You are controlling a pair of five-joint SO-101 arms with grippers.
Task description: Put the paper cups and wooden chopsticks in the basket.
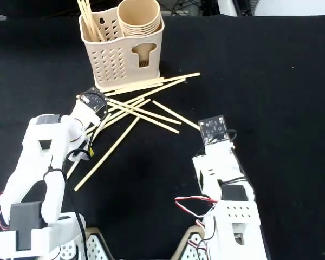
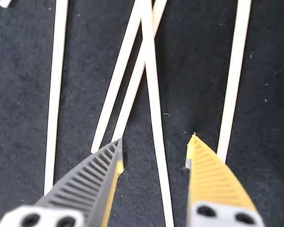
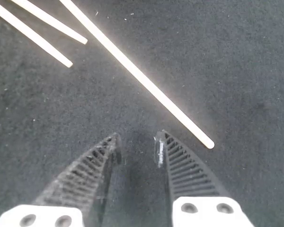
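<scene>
A beige slotted basket stands at the back of the table. It holds a stack of paper cups and a few wooden chopsticks. Several loose chopsticks lie fanned out on the black cloth in front of it. My left gripper is open low over that pile, with one chopstick running between its grey and yellow fingers. My right gripper is open above bare cloth, holding nothing, and a single chopstick lies just beyond its tips.
The left arm stands over the pile's left end and the right arm just right of the pile. Black cloth covers the table, with free room on the right side.
</scene>
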